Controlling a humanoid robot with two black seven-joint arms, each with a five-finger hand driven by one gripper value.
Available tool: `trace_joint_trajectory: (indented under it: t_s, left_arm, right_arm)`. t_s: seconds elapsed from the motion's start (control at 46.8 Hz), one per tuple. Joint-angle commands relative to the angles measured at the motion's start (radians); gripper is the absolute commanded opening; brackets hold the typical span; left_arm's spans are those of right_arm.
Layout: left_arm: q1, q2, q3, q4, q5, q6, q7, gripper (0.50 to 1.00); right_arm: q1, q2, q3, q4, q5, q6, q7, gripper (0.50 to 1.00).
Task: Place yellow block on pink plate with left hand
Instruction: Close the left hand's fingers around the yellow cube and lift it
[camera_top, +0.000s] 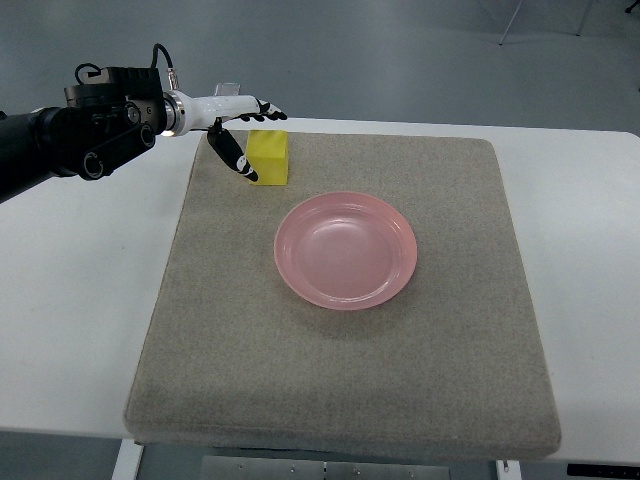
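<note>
The left robot hand (243, 135) is reaching over the back left of the grey mat (340, 400), fingers spread around the yellow block (268, 158) but not yet closing on it: the thumb is hanging at the block's left face, the other fingers pointing over its top. The block is sitting on the mat, just behind and left of the empty pink plate (345, 250). A shallow, uneven pinch risks tipping or nudging the block away; a loose hold could drop it short of the plate.
</note>
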Motion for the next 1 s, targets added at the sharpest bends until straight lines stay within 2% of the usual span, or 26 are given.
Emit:
trace_joint_trajectory:
  t_s: [0.0, 0.384, 0.555, 0.833, 0.918, 0.982]
  left_arm:
    - [0.003, -0.01, 0.0, 0.008, 0.0, 0.0, 0.0, 0.956]
    - [0.028, -0.03, 0.0, 0.051, -0.003, 0.023, -0.014, 0.956]
    - [0.034, -0.032, 0.0, 0.056, -0.002, 0.023, -0.014, 0.868]
    - [0.049, -0.044, 0.0, 0.058, -0.002, 0.03, -0.014, 0.838]
    - [0.049, -0.047, 0.0, 0.059, -0.002, 0.035, -0.012, 0.816]
    - [0.049, -0.052, 0.0, 0.062, -0.002, 0.036, -0.012, 0.774]
  right_arm:
    - [0.0, 0.0, 0.0, 0.0, 0.001, 0.0, 0.0, 0.924]
    - [0.0, 0.0, 0.0, 0.0, 0.001, 0.0, 0.0, 0.924]
    - [0.0, 0.0, 0.0, 0.0, 0.001, 0.0, 0.0, 0.924]
    - [0.0, 0.0, 0.0, 0.0, 0.001, 0.0, 0.0, 0.924]
    - [0.0, 0.0, 0.0, 0.0, -0.001, 0.0, 0.0, 0.924]
    - [0.0, 0.0, 0.0, 0.0, 0.001, 0.0, 0.0, 0.924]
